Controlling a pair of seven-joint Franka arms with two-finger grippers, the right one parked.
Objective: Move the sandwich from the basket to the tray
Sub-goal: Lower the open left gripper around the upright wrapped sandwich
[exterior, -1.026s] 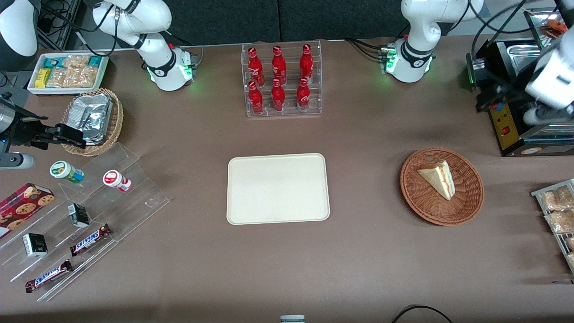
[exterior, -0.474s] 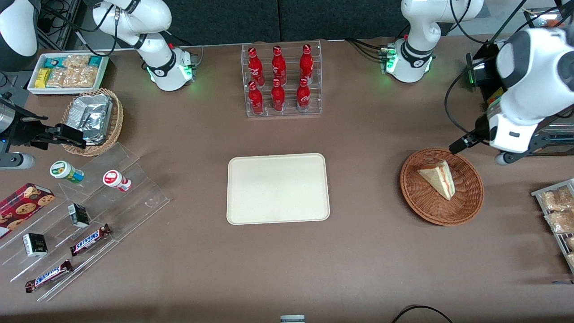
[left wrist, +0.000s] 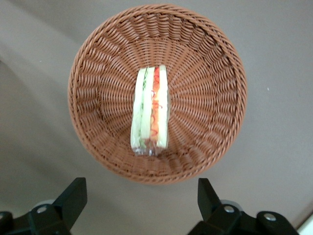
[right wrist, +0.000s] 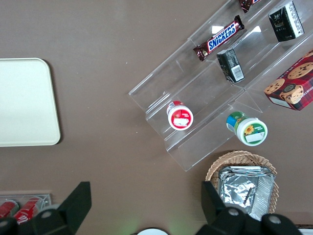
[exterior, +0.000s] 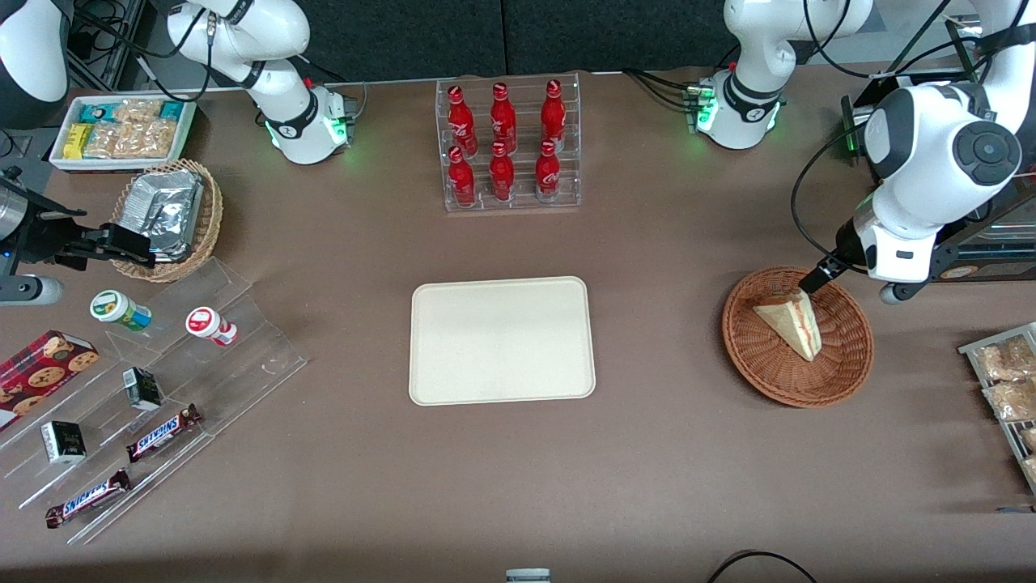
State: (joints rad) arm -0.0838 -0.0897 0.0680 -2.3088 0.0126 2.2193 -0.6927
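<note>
Fingers (left wrist: 73, 198) of the left gripper (left wrist: 142, 200) stand wide apart, nothing between them. Wrist camera looks straight down: both dark fingertips hang above bare table just outside the rim of the basket (left wrist: 93, 58), and the gap between them lines up with the sandwich's near end.

Sandwich (left wrist: 150, 110) lies in the basket, roughly at its middle, on its side with the cut edge up; red-orange, green and pale filling layers show between the white bread slices. Gripper is not touching it.

Front view: gripper (exterior: 813, 279) sits over the basket's (exterior: 761, 364) rim at about 1 o'clock from the basket's centre, one dark fingertip overlapping the rim close to the sandwich's (exterior: 789, 324) broad end. Sandwich's point aims toward 5 o'clock.

Tray (exterior: 502, 340) lies flat near the table's middle, bare, well apart from the basket, at 9 o'clock from it. Rack of red bottles (exterior: 506, 146) stands at 12 o'clock from the tray, farther from the front camera.
</note>
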